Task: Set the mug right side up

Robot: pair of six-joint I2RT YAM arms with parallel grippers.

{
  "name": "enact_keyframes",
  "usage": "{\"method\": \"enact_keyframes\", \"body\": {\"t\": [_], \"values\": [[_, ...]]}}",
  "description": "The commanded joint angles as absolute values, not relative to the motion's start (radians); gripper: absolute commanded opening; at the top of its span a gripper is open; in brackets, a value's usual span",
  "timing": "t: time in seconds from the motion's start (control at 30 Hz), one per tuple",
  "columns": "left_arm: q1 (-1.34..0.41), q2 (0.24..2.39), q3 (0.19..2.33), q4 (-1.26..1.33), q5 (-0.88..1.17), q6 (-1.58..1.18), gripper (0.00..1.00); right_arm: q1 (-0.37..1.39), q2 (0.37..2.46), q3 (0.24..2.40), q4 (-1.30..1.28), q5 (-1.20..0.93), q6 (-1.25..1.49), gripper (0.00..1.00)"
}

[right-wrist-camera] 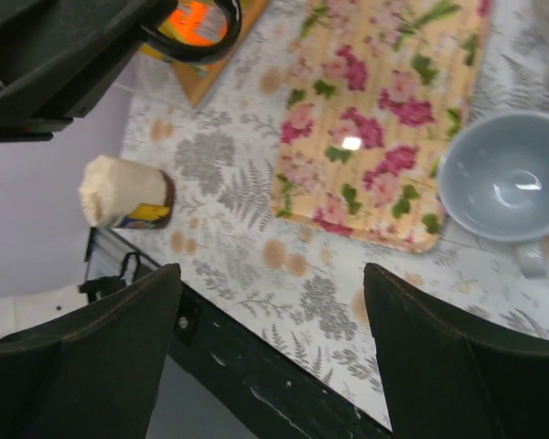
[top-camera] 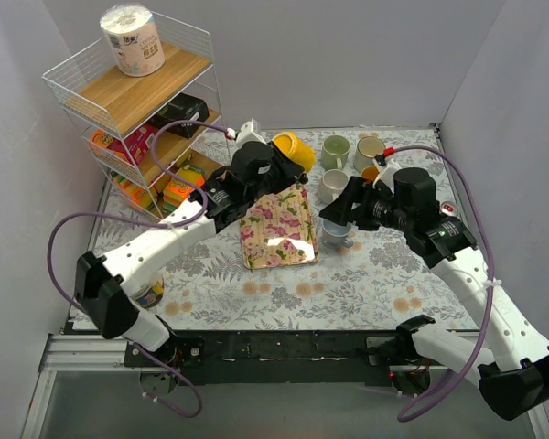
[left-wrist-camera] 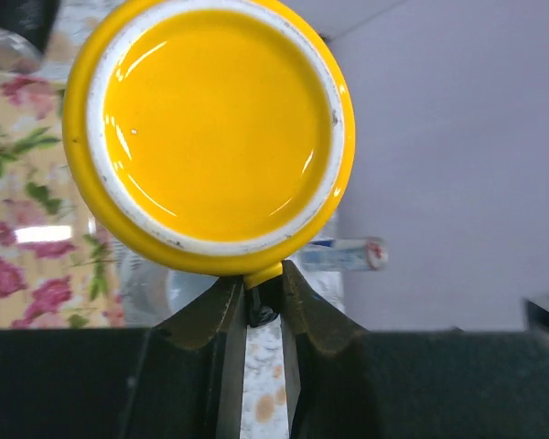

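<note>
The yellow mug (top-camera: 294, 149) is lifted off the table at the back, past the far edge of the floral tray (top-camera: 276, 226). In the left wrist view its base (left-wrist-camera: 210, 128), yellow inside a white ring, faces the camera. My left gripper (top-camera: 276, 163) is shut on the mug's handle, which is pinched between the fingertips (left-wrist-camera: 263, 293). My right gripper (top-camera: 334, 212) is open and empty, held above the table by an upright grey-blue mug (top-camera: 337, 230). In the right wrist view (right-wrist-camera: 270, 274) it is wide open over the table's front edge.
Green (top-camera: 336, 151), cream (top-camera: 367, 151) and white (top-camera: 332, 184) mugs stand at the back right. A wire shelf rack (top-camera: 146, 110) with boxes and a paper roll (top-camera: 133, 39) fills the back left. A jar (top-camera: 149, 294) stands front left. The grey-blue mug (right-wrist-camera: 508, 178) sits beside the tray (right-wrist-camera: 375, 119).
</note>
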State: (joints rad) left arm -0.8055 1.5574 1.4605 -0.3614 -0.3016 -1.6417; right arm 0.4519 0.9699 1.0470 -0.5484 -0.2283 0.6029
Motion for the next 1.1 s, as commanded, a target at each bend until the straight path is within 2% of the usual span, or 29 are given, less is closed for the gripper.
{"method": "enact_keyframes", "body": {"t": [0.0, 0.33, 0.87, 0.97, 1.0, 1.07], "values": [[-0.804, 1.382, 1.362, -0.014, -0.092, -1.563, 0.00, 0.448, 0.957, 1.058, -0.240, -0.452, 0.716, 0.89], [-0.804, 1.229, 1.354, 0.253, 0.100, -1.546, 0.00, 0.448, 0.925, 1.034, 0.223, -0.558, 1.008, 0.89], [-0.804, 1.187, 1.382, 0.373, 0.353, -1.526, 0.00, 0.446, 0.928, 1.115, 0.443, -0.569, 1.061, 0.81], [-0.804, 1.177, 1.361, 0.396, 0.362, -1.535, 0.00, 0.448, 0.934, 1.124, 0.455, -0.569, 1.074, 0.71], [-0.804, 1.174, 1.350, 0.403, 0.365, -1.537, 0.00, 0.448, 0.936, 1.123, 0.465, -0.571, 1.083, 0.64], [-0.804, 1.169, 1.338, 0.423, 0.367, -1.545, 0.00, 0.448, 0.940, 1.121, 0.482, -0.577, 1.104, 0.56]]}}
